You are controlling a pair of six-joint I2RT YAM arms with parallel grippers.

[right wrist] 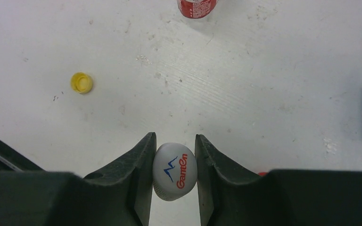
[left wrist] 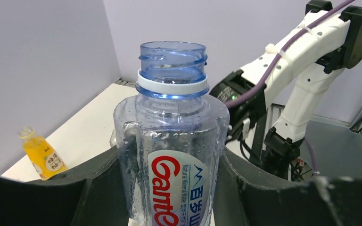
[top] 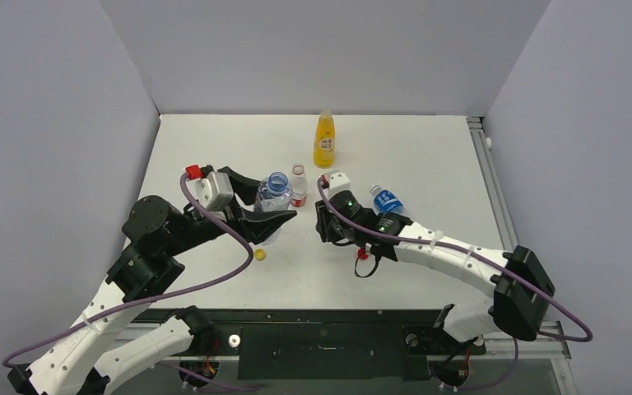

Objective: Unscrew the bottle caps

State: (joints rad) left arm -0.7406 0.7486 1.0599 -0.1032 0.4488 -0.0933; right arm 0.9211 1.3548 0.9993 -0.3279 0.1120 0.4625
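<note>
Cap (right wrist: 175,173), white, is off its bottle (left wrist: 172,117) and pinched in the right gripper (right wrist: 174,153) over the table (right wrist: 264,70). The left gripper (top: 268,216) clamps the bottle. Unscrewing here looks done. Next: release cap, find a capped bottle.

Bright, even light falls from above on the flat white table (top: 428,164), and only soft, pale shadows lie on it. The plain grey walls (top: 49,123) look a bit darker. From the left wrist, the clear bluish plastic bottle (left wrist: 172,141) is sharp, with small white glints on its open neck. The little yellow-orange juice bottle (left wrist: 42,157), far off on the left, is slightly blurry. From the right wrist, the round white plastic cap (right wrist: 175,172) and the tiny yellow plastic cap (right wrist: 81,83) look sharp, and the table's scratches show clearly.
</note>
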